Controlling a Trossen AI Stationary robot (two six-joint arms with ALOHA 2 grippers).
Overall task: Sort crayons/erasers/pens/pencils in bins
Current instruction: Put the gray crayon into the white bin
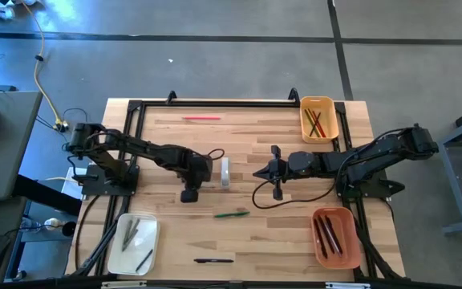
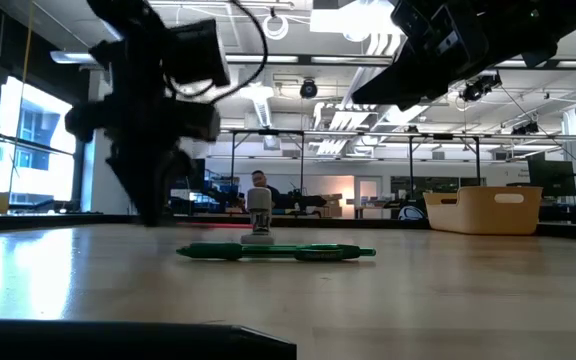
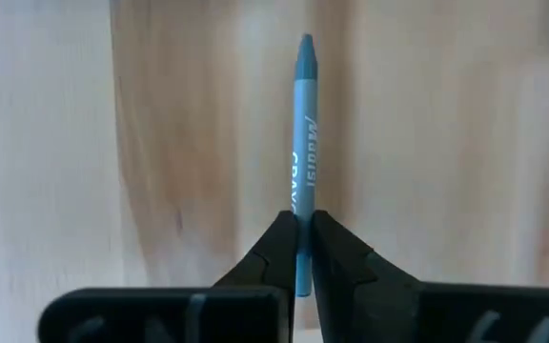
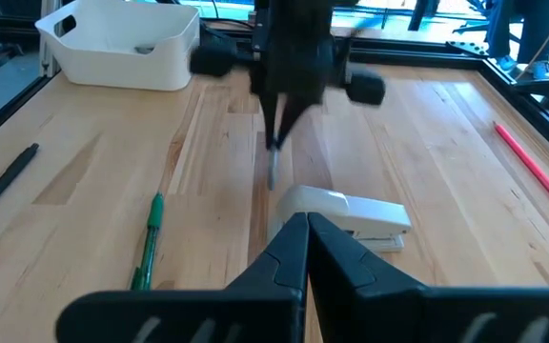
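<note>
A pale wood table [image 1: 247,160] stands on a grey floor. The left gripper [image 3: 301,250] is clenched on a blue crayon [image 3: 305,124]; beside it lies a stapler [image 4: 355,214], half hidden. The right gripper [image 4: 305,238] is clenched, empty. Bins [image 1: 319,118] sit far from both.

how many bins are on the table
3. A small yellow-orange bin sits at the far right corner, a larger orange bin at the near right corner, and a white bin at the near left corner. None seems hidden.

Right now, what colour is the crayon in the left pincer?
Light blue crayon, shown best in the left wrist view.
</note>
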